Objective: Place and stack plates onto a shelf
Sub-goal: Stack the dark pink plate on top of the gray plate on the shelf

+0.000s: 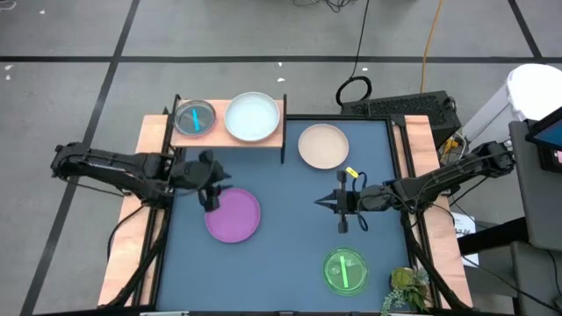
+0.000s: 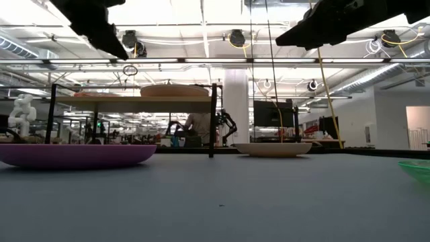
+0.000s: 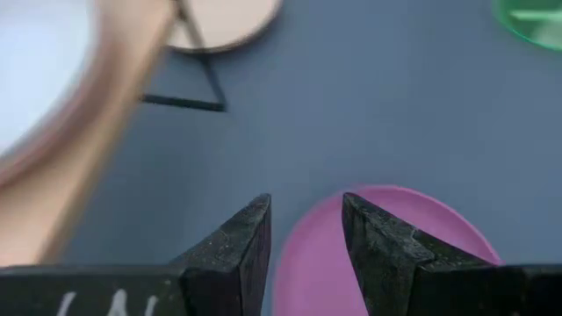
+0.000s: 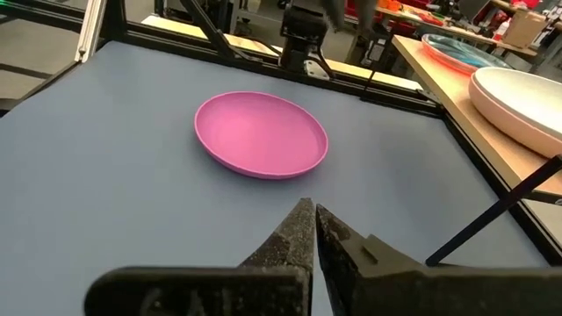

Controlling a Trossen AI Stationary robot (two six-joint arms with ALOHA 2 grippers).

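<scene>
The shelf (image 1: 230, 133) stands at the table's far left and carries a cyan translucent plate (image 1: 194, 118) and a pale white plate (image 1: 252, 117). On the table lie a purple plate (image 1: 233, 214), a cream plate (image 1: 323, 146) and a green translucent plate (image 1: 345, 269), each flat on its base. My left gripper (image 1: 211, 200) (image 3: 306, 211) is open and hovers over the purple plate's left rim (image 3: 386, 197); the low view shows it raised well above the table. My right gripper (image 1: 327, 204) (image 4: 313, 212) is shut and empty, raised right of the purple plate (image 4: 261, 133). The other plates are in view.
The shelf's black legs (image 1: 283, 132) stand between the shelf and the cream plate. A small green plant (image 1: 406, 288) sits at the near right corner. Wooden strips (image 1: 132, 237) line both table sides. Bare blue mat (image 1: 290, 254) lies between the purple and green plates.
</scene>
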